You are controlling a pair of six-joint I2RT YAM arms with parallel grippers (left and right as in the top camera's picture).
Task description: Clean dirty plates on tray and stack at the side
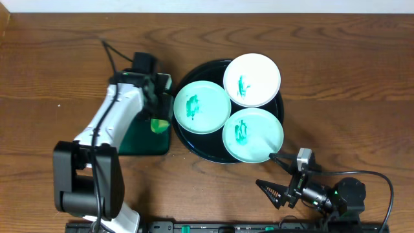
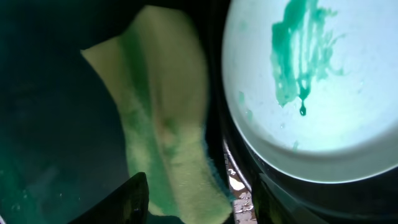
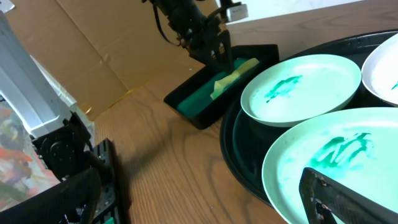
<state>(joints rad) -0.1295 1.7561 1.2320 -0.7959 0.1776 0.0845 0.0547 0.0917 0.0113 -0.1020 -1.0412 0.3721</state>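
Three smeared plates (image 1: 202, 107) face-up on tray (image 1: 200, 147)

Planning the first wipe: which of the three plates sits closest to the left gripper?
The mint plate at the tray's left edge, next to the left gripper; the white plate and the other mint plate lie farther right.

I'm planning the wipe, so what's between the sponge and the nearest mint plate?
Just the green tray's wall and the black tray's rim, seen in the right wrist view.
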